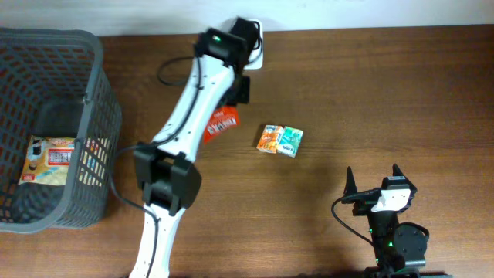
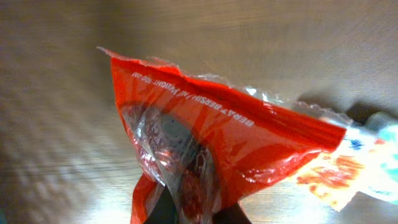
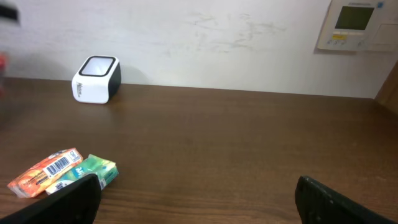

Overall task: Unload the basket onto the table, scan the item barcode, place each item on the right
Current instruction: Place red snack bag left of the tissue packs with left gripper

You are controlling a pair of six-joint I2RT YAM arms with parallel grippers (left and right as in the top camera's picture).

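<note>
The left gripper (image 2: 186,205) was clamped tight on the bottom edge of a red packet (image 2: 217,143), its fingers pinched nearly together through the crinkled plastic. From above, that arm reached across to the far side of the table (image 1: 386,93), with the packet (image 1: 222,123) hanging off the wood just on the near side of the white scanner (image 3: 96,79). The scanner stood at the far edge against the wall.

So the pick-up looked done and the carry mostly done. What I couldn't make out was any barcode on the red packet, or whether its printed side faced the scanner's window. To my eye the scan itself was not yet made: the packet needed turning or bringing closer until the code met the window.

The right gripper (image 1: 373,181) sat at the near right with its fingers spread as wide as they go, holding nothing. An orange box (image 1: 268,139) and a green box (image 1: 291,141) lay touching, mid-table, probably waiting their turn. One flat pack (image 1: 50,158) lay in the grey basket (image 1: 93,93) at the left.
</note>
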